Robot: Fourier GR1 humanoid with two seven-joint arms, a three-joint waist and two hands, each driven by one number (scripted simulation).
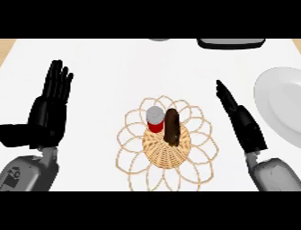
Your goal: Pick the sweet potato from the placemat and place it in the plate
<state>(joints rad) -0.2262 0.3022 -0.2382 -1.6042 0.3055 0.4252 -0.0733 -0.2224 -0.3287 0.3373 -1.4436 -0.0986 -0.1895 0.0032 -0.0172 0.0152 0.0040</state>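
Head view: white tabletop [113,63] with light wood showing at both far corners. Round woven wicker placemat with looped petal edge [166,143] sits centre, near the lower edge. Dark brown elongated sweet potato [172,126] lies on the placemat, long axis running roughly away from the robot, near end over the dense woven centre. Small red can with a grey top [155,119] stands touching or just beside the sweet potato on its left side; can't tell which.

Right hand [242,121], black, seen edge-on, to the right of the placemat. Fingers [224,92] straight, pointing up and slightly left, holding nothing. Sweet potato is to the left of this hand, apart from it, roughly level with the palm; the placemat's outer loops lie between them. No contact.

Left hand [46,112], black, well left of the placemat, palm flat toward the camera, fingers straight and together pointing away from the robot, thumb [6,132] stuck out to the left. Holds nothing. Sweet potato well apart from it.

Round white plate [292,108] at the right edge of the view, partly cut off, nothing on the visible part. It lies just right of the right hand, on the far side of it from the sweet potato.

Light grey rectangular object with a dark rim [231,43] at the far edge, cropped. Small grey item [158,39] beside it, too cropped to identify.
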